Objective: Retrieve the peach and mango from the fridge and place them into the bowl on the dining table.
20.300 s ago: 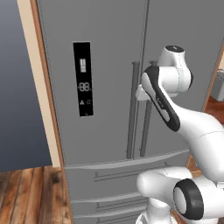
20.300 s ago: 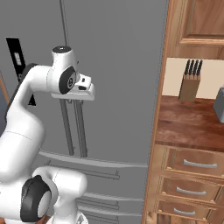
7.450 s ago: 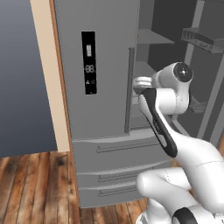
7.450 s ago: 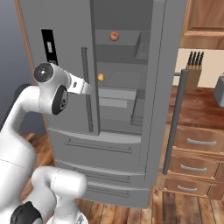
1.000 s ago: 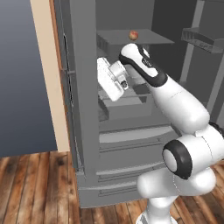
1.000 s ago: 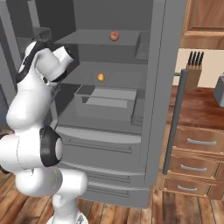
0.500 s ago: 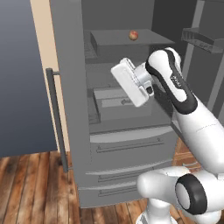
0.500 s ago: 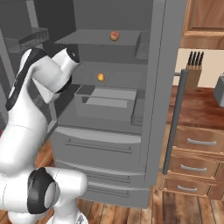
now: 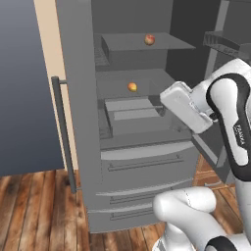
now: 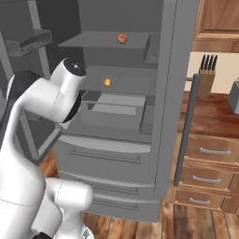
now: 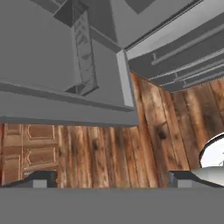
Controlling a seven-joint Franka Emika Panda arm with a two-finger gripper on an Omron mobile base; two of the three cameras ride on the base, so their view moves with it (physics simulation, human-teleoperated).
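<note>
Fridge (image 9: pixel 83 122) stands with both upper doors swung wide; interior shelves and the drawers below are exposed.

Arm: raised in front of the open compartment, elbow high, forearm bent back across the fridge front. In the left base view the white hand block sits level with the lower shelf, at the right side of the opening. In the right base view the upper arm and a dark joint cover the left part of the interior, and the hand itself is hidden behind them.

Gripper (image 11: pixel 111 178): fingertips (image 11: pixel 41 179) stand wide apart, nothing between them. The hand camera looks down past a fridge door edge to the wooden floor (image 11: pixel 109 148), so the tool points downward, not into the shelves.

Peach (image 9: pixel 149 39): on the top shelf, above the tool and further into the fridge, well apart from it.

Mango (image 9: pixel 132 87): on the middle shelf, slightly above the hand's level and to its left in the left base view, deeper inside. Not touched.

Beside the fridge, a knife block (image 10: pixel 207 74) stands on the wooden counter (image 10: pixel 210 116).
</note>
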